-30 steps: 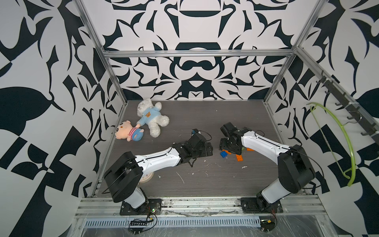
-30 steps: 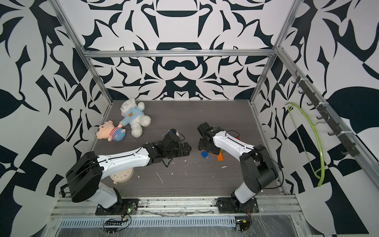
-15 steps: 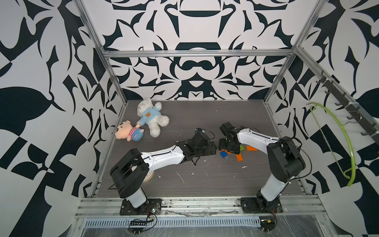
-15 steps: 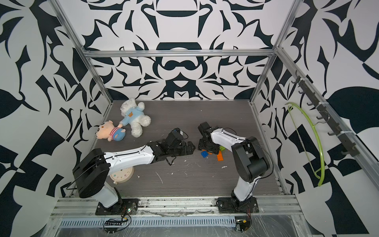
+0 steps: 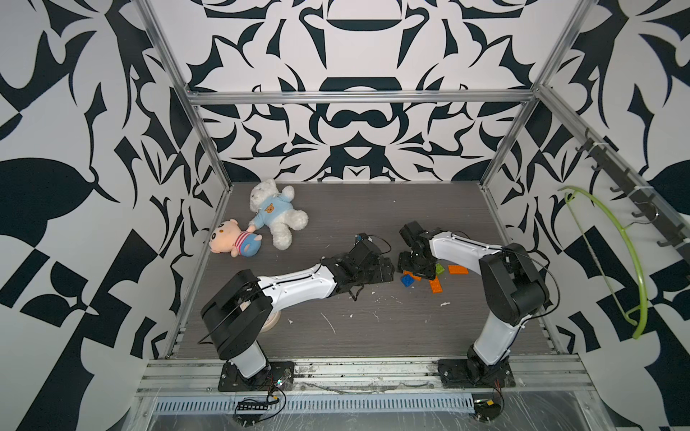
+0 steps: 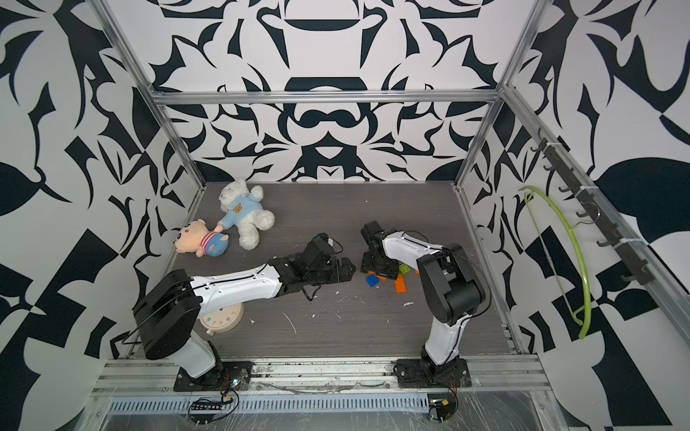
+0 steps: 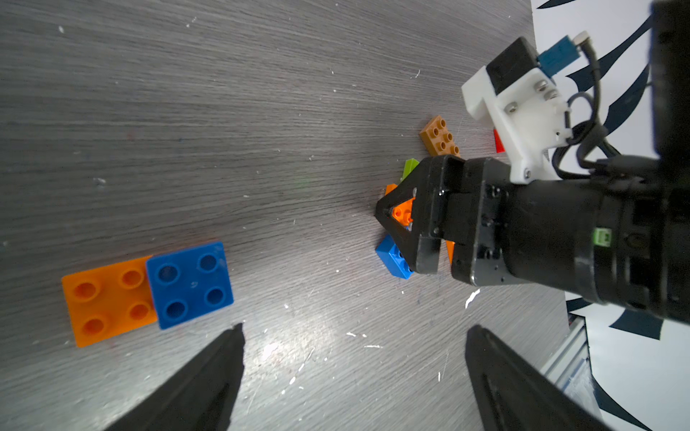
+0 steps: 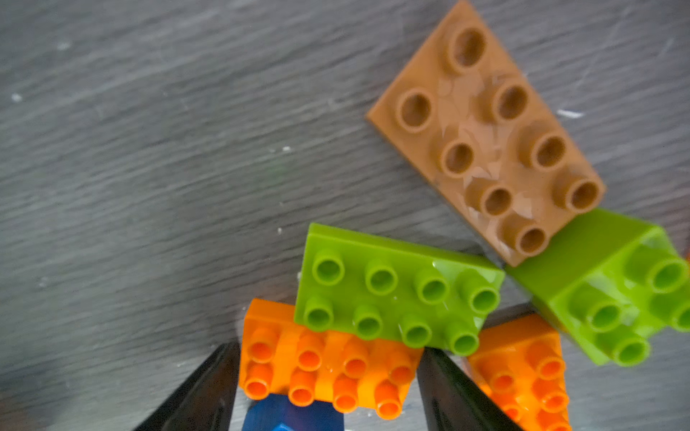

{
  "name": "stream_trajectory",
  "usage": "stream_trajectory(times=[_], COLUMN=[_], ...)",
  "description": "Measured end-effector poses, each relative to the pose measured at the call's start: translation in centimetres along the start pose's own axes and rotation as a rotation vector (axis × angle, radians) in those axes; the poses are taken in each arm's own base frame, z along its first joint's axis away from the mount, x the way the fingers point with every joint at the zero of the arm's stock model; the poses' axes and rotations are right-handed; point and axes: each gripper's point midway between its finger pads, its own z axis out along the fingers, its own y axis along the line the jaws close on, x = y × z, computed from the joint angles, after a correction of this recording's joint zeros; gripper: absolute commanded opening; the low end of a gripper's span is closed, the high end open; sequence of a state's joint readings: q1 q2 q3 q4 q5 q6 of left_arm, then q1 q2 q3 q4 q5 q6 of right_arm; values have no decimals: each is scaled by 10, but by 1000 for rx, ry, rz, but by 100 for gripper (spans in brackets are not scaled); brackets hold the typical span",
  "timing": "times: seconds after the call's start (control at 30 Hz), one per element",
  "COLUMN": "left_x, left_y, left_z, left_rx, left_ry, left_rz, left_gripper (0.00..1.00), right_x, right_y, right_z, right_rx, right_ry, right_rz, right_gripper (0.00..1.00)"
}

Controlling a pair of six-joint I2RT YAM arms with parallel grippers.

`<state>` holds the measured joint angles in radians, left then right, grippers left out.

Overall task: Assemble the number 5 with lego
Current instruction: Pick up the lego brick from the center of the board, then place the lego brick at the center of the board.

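Observation:
Loose lego lies right of centre: a blue brick (image 5: 407, 280), orange bricks (image 5: 435, 285) and a lime one (image 5: 440, 268). My right gripper (image 8: 328, 350) points down into this pile, its fingers against both ends of a long orange brick (image 8: 325, 367). That brick lies between a blue one (image 8: 291, 414) and a lime brick (image 8: 395, 294). A brown brick (image 8: 485, 130) lies beside them. My left gripper (image 7: 354, 330) stands open over bare table, left of the pile. An orange plate (image 7: 108, 300) joined to a blue square (image 7: 190, 283) lies beside its finger.
A white bear (image 5: 276, 212) and a pink doll (image 5: 233, 242) lie at the back left. A cream clock (image 6: 222, 317) sits under the left arm. A green hanger (image 5: 631, 253) hangs on the right wall. White flecks dot the table's front half.
The left gripper has slid right, closer to the pile. The right arm's elbow has swung inward while its gripper stayed over the bricks.

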<state>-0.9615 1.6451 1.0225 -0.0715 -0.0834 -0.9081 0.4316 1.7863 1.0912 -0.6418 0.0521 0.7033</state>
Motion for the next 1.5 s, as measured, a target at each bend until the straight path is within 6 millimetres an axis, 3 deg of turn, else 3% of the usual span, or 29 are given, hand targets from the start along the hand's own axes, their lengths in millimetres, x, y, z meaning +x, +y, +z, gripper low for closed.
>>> stream_trajectory(times=[0.33, 0.57, 0.8, 0.97, 1.27, 1.5], left_x=[0, -1, -6, -10, 3, 28], left_y=[0, 1, 4, 12, 58, 109], left_z=[0, 0, -2, -15, -56, -81], left_rx=[-1, -5, -23, -41, -120, -195], left_ry=[-1, -5, -32, -77, -152, -191], left_rz=[0, 0, -3, -16, -62, -155], left_gripper=[99, 99, 99, 99, 99, 99], right_x=[0, 4, 2, 11, 70, 104], right_y=[1, 1, 10, 23, 71, 87], right_z=[1, -3, -37, -57, -62, -47], right_rx=[-6, -26, -95, -120, -128, -101], right_ry=[0, 0, -61, -79, -45, -1], right_rz=[1, -4, -36, -101, -318, -392], right_gripper=[63, 62, 62, 62, 62, 62])
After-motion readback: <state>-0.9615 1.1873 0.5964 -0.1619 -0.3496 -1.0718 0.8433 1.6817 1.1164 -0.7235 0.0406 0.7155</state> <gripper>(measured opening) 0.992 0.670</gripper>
